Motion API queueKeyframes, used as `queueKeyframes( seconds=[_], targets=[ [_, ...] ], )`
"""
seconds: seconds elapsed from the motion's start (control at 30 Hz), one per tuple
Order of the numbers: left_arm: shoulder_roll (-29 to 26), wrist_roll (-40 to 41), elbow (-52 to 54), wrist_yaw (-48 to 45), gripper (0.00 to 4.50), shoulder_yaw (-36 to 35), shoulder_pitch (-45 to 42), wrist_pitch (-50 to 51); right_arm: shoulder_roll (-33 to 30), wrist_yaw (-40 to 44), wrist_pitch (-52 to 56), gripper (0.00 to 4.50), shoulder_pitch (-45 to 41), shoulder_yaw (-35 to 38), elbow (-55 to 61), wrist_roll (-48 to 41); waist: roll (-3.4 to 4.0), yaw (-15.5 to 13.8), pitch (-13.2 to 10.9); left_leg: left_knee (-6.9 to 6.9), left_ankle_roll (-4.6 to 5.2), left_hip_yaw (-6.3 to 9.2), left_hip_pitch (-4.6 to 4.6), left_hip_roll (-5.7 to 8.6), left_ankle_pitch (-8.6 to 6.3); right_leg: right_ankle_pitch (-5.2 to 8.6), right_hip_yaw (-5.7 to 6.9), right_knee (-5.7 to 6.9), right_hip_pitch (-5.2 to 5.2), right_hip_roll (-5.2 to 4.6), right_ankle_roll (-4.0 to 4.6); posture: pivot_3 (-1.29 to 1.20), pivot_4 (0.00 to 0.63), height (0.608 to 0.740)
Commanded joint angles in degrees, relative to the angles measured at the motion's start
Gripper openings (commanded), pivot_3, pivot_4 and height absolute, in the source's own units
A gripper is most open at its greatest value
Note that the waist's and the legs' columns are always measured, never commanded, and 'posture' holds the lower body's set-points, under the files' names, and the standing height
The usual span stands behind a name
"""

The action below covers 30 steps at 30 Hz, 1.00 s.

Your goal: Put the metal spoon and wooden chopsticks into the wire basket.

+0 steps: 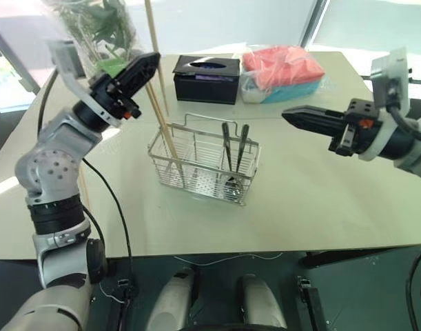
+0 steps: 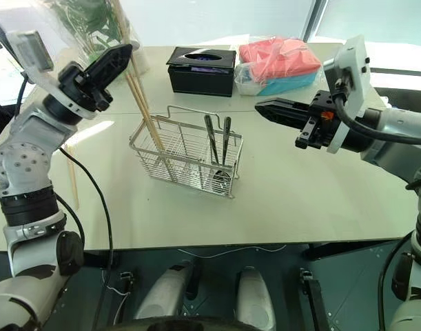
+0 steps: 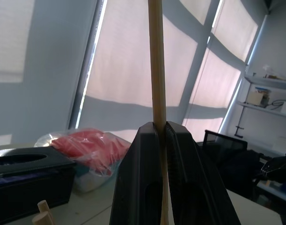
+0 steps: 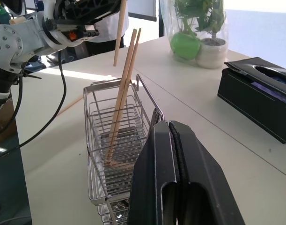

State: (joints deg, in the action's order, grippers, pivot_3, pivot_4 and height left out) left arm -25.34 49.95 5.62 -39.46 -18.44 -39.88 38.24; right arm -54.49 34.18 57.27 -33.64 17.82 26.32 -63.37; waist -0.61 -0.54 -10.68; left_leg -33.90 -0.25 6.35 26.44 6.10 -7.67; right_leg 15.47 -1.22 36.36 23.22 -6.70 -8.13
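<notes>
The wire basket (image 1: 196, 181) stands mid-table. Two wooden chopsticks (image 4: 121, 98) lean in its left compartment. Handle-up in the right compartment stands the metal spoon (image 1: 227, 148), with a second slim dark utensil (image 1: 242, 146) beside it. My left gripper (image 1: 153, 58) is raised above the basket's left end, shut on another chopstick (image 3: 157, 70) that hangs upright over that end (image 4: 119, 33). One more chopstick (image 4: 70, 104) lies on the table to the left. My right gripper (image 1: 287, 115) hovers level to the right of the basket, shut and empty, pointing toward it.
Behind the basket sits a black tissue box (image 1: 206, 78), and right of it a clear bag of red and blue cloths (image 1: 282, 72). A wrapped potted plant (image 1: 100, 31) stands at the back left. The table's front edge (image 1: 265, 245) runs just below the basket.
</notes>
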Motion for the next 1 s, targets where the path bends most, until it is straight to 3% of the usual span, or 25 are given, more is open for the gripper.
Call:
queueKeyframes(
  seconds=[0.03, 0.73, 0.77, 0.83, 0.97, 1.0],
  targets=[
    [-0.1, -3.2, 2.1, -1.4, 0.04, 2.7, 2.4, -3.5, 0.1, -0.2, -1.5, 0.00, -0.1, 1.9, 1.6, -0.6, 0.00, 0.0, 0.0, 0.00, 0.00, 0.00, 0.00, 0.00, 0.00, 0.00, -0.01, 0.00, 0.00, 0.00, 0.00, 0.00, 0.150, 0.740],
    [-1.0, -7.1, 8.4, -1.0, 0.04, 5.8, 14.1, -6.6, 0.1, 0.2, -2.9, 0.00, 0.2, 1.6, 0.7, 0.1, 0.00, -0.2, 0.0, -0.01, 0.02, 0.00, 0.01, 0.00, -0.03, 0.11, -0.01, -0.03, -0.02, -0.06, 0.22, 0.00, 0.150, 0.740],
    [-1.1, -7.1, 8.5, -0.9, 0.60, 5.7, 14.3, -6.6, 0.1, 0.2, -2.9, 0.00, 0.2, 1.6, 0.6, 0.1, 0.01, -0.2, 0.0, -0.01, 0.02, 0.00, 0.01, 0.00, -0.03, 0.12, -0.02, -0.03, -0.02, -0.06, 0.22, 0.00, 0.150, 0.740],
    [-1.3, -7.0, 8.8, -0.7, 1.17, 5.6, 14.4, -6.5, 0.1, 0.3, -2.9, 0.00, 0.0, 1.5, 0.4, 0.2, 0.01, -0.2, 0.0, 0.00, 0.02, 0.00, 0.01, 0.00, -0.03, 0.12, -0.01, -0.03, -0.01, -0.06, 0.22, 0.00, 0.150, 0.740],
    [-1.9, -7.2, 9.0, -0.1, 3.13, 5.2, 14.3, -6.6, 0.1, 0.4, -2.9, 0.00, -0.2, 1.4, 0.2, 0.3, 0.01, -0.2, 0.0, 0.00, 0.02, 0.00, 0.01, 0.00, -0.03, 0.12, -0.01, -0.03, -0.01, -0.06, 0.23, 0.00, 0.150, 0.740],
    [-2.1, -7.3, 8.9, 0.0, 3.13, 5.1, 14.1, -6.8, 0.1, 0.5, -2.9, 0.00, -0.2, 1.4, 0.2, 0.3, 0.01, -0.2, 0.0, 0.00, 0.02, 0.00, 0.01, 0.00, -0.03, 0.12, -0.01, -0.03, 0.00, -0.06, 0.23, 0.00, 0.150, 0.740]
  ],
)
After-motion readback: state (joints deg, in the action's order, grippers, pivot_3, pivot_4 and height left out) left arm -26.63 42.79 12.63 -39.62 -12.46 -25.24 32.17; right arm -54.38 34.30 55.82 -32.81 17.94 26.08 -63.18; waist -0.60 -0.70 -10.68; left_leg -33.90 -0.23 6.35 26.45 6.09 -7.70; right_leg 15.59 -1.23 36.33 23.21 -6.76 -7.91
